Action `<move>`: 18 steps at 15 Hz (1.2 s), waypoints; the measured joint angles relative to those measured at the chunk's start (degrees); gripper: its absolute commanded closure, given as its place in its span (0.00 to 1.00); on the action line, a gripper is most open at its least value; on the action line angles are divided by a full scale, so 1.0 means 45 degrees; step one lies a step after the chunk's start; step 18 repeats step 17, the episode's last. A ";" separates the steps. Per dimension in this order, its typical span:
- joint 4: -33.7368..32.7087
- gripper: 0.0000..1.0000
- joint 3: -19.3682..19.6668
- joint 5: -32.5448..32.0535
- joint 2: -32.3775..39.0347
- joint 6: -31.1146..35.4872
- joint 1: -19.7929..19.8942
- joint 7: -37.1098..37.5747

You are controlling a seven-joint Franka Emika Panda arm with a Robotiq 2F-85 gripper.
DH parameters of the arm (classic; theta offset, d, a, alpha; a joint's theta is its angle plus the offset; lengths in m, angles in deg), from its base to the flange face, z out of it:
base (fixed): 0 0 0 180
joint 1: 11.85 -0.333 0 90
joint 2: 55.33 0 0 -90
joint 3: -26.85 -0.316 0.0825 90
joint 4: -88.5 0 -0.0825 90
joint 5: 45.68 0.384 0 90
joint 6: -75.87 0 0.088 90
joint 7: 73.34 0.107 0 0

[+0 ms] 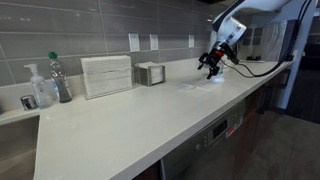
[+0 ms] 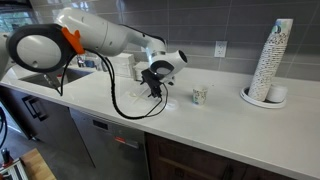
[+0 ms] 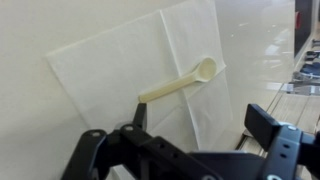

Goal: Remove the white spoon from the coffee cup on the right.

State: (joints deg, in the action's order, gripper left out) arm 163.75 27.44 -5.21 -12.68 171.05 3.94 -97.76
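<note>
**Countertop, gripper above spoon.** A broad bare surface runs to the front edge. One white spoon lies flat on one white napkin, midway between the back and front edges. One paper cup stands nearby, apart. The arm reaches low. The gripper points down with its jaws spread wide, gripping nothing. Both fingers are in the air, clear of the spoon.

No words or numbers can be read anywhere. The clear plastic bottle with a green cap has a label, but it is too small to read. The tall stack of white paper cups and the small white paper cup have dark marks, but they are too blurry to read.
</note>
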 measured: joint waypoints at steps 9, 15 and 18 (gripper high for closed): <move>-0.0429 0.00 0.0186 -0.4804 -0.3973 -0.2668 -0.1543 0.5320; -0.0412 0.00 0.0235 -0.7461 -0.5562 -0.2947 -0.2308 0.6102; -0.0404 0.00 0.0236 -0.7461 -0.5470 -0.2947 -0.2294 0.6101</move>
